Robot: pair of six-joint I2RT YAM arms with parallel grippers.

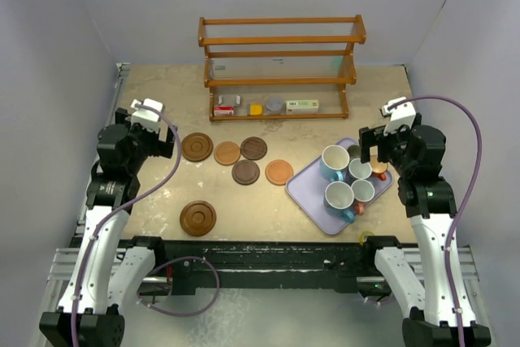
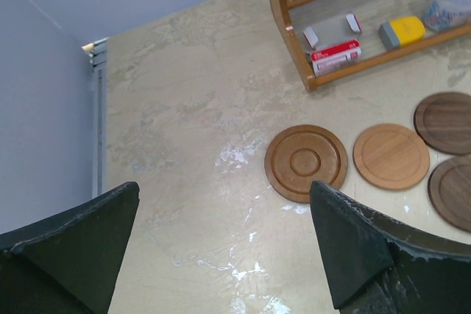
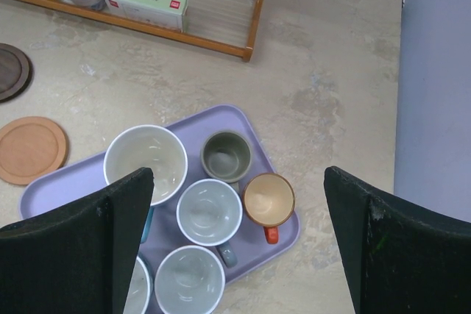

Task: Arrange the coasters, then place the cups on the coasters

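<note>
Six round wooden coasters lie on the table. A large grooved one [image 1: 197, 146] [image 2: 305, 162], a light one [image 1: 227, 153] [image 2: 391, 156] and a dark one [image 1: 253, 148] form a row, with a dark one [image 1: 245, 171] and an orange-brown one [image 1: 279, 171] [image 3: 29, 148] just in front. Another large grooved coaster [image 1: 197, 218] lies nearer the front edge. The cups stand together on a lavender tray [image 1: 305, 184] [image 3: 66, 182]: a large blue one [image 1: 334, 162] [image 3: 145, 162], grey ones [image 3: 210, 211], a grey-green one [image 3: 226, 155], an orange one [image 3: 268, 199]. My left gripper [image 1: 161, 145] [image 2: 224, 185] hangs open left of the coasters. My right gripper [image 1: 370, 145] [image 3: 237, 170] hangs open above the cups.
A wooden shelf rack [image 1: 280, 67] stands at the back, holding small boxes [image 3: 145, 3] and a yellow item [image 2: 406, 30]. Grey walls close in the table on the left, right and back.
</note>
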